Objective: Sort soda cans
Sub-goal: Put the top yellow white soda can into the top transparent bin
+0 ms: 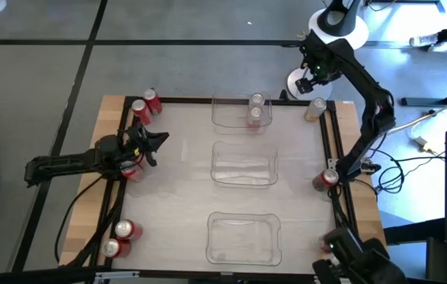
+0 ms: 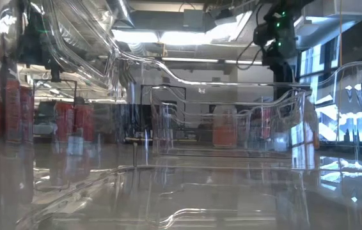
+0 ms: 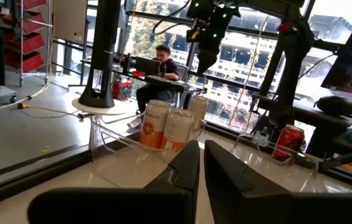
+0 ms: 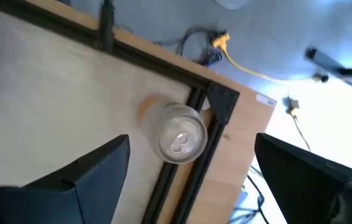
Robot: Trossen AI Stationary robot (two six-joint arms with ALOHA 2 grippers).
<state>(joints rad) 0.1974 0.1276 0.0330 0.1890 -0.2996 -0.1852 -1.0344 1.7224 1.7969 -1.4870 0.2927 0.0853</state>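
Got my right tool point(image 4: 188, 180) hanging wide open and empty over the pale orange soda can point(image 4: 177, 132) at the worktop point(image 1: 184, 158)'s far right corner. It's upright, long axis vertical, silver top facing up. Probably light, slick and easy to dent, so I'd grip mid-body. Left tool point(image 1: 157, 142) sits closed, empty, near the left edge.
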